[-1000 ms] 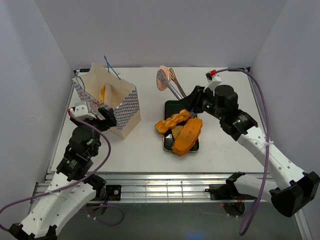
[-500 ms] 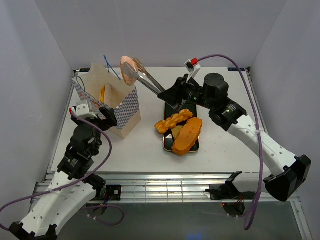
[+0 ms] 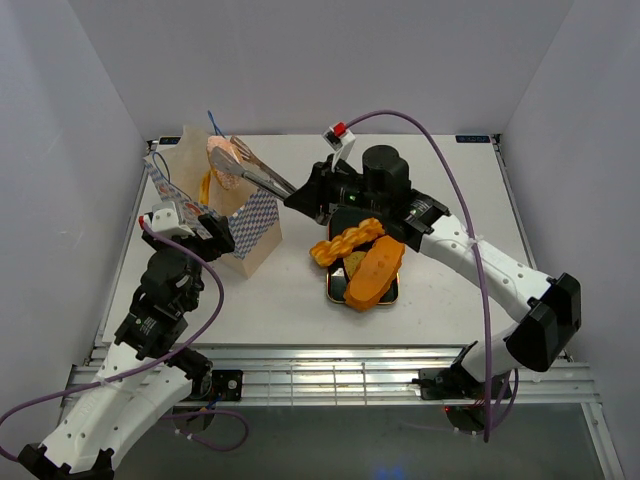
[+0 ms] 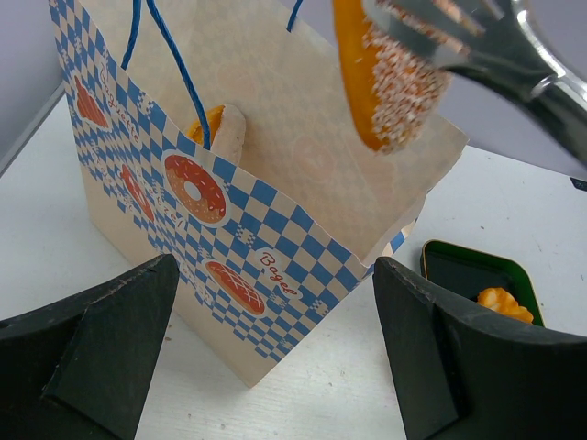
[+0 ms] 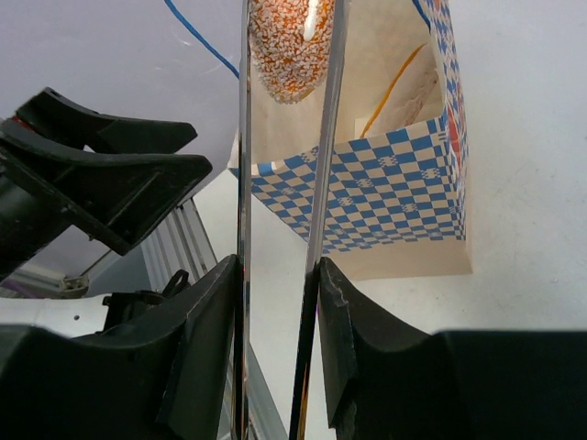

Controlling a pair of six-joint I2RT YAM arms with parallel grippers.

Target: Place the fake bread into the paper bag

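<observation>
My right gripper [image 3: 318, 190] is shut on silver tongs [image 3: 262, 177], and the tongs pinch a round bread slice [image 3: 224, 160] right above the open paper bag [image 3: 218, 205]. In the right wrist view the slice [image 5: 289, 41] hangs between the tong arms [image 5: 323, 137] over the bag [image 5: 385, 174]. The left wrist view shows the slice [image 4: 385, 78] over the bag's mouth [image 4: 238, 197], with another bread [image 4: 220, 128] inside. A braided twist [image 3: 348, 241], a long loaf [image 3: 375, 270] and an oval bun [image 3: 352, 265] lie on the black tray [image 3: 343, 213]. My left gripper [image 3: 185, 225] is open, beside the bag's near side.
The tray sits right of the bag, its corner visible in the left wrist view [image 4: 477, 270]. Blue string handles [image 3: 222, 135] stick up from the bag. White walls close in the table at the back and sides.
My right arm has swung left, carrying the tongs and round slice from above the tray's far end to over the bag's opening. The left arm has not moved.
</observation>
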